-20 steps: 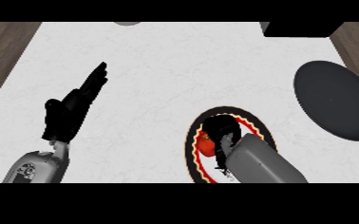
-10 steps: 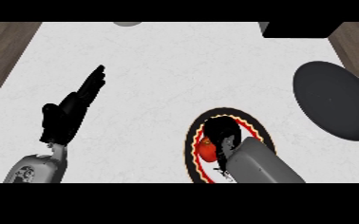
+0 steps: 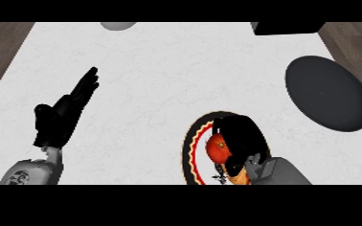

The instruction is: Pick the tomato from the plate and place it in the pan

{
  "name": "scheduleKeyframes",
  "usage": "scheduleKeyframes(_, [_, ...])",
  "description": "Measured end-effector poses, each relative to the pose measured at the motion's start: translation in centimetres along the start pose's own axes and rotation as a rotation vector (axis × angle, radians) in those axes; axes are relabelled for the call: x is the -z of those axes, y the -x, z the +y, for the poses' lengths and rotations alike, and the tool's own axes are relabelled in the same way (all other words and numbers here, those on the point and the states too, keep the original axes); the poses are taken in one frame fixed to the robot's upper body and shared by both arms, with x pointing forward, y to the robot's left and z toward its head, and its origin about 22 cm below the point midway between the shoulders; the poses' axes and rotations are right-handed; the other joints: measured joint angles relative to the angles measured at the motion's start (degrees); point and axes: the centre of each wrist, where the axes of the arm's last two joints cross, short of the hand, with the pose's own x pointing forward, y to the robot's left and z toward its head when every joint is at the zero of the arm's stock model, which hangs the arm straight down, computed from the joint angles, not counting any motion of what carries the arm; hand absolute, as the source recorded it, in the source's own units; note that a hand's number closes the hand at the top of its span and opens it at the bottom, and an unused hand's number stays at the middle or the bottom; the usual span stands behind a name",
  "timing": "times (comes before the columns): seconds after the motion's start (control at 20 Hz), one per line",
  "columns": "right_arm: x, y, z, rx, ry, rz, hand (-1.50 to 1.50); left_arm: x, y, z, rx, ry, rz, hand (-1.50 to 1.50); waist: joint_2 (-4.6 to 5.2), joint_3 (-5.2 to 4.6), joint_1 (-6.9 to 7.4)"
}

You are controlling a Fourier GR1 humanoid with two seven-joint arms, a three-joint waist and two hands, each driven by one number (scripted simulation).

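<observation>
White, faintly marbled counter top (image 3: 176,76) | round dark-grey pan (image 3: 325,92) at 3 o'clock | black plate with red-and-cream patterned rim (image 3: 192,143) at 5 o'clock | glossy red-orange tomato (image 3: 218,148) | black right hand (image 3: 244,134) over it | black left hand (image 3: 65,112) at 8 o'clock, grey forearms

Tomato (image 3: 216,148) in the right hand, just above the plate (image 3: 192,146), pan (image 3: 324,92) behind, to its right.
</observation>
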Motion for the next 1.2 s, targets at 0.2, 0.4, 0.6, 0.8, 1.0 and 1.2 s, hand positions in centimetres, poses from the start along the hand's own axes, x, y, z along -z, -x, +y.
scheduleKeyframes(0.2, [-4.1,1.9,-1.2,0.078,0.259,-0.01,1.5,-0.7,0.5,0.4,-0.001,-0.009,0.015,0.0,-0.23,0.03,-0.8])
scheduleKeyframes(0.4, [-8.4,2.9,-2.5,0.108,0.531,-0.035,1.5,-0.9,0.8,0.6,-0.005,-0.013,0.011,0.0,-0.11,0.02,-1.05])
scheduleKeyframes(0.6, [-12.6,4.3,-2.5,0.156,0.7,-0.036,1.5,-0.5,0.0,0.0,-0.001,0.001,-0.003,0.0,0.38,0.02,0.05])
scheduleKeyframes(0.8, [-14.5,6.3,-1.9,0.212,0.796,0.017,1.5,-0.8,-0.3,-0.5,0.007,0.021,-0.02,0.0,0.73,0.03,1.21])
scheduleKeyframes(1.0, [-14.4,8.8,-1.4,0.287,0.861,0.057,1.5,-0.1,-0.5,-0.7,0.004,0.031,-0.023,0.0,1.02,0.04,1.89])
scheduleKeyframes(1.2, [-12.8,11.5,-1.2,0.416,0.908,0.066,1.5,-0.1,-0.2,-0.4,0.001,0.039,-0.022,0.0,1.18,0.06,2.57])
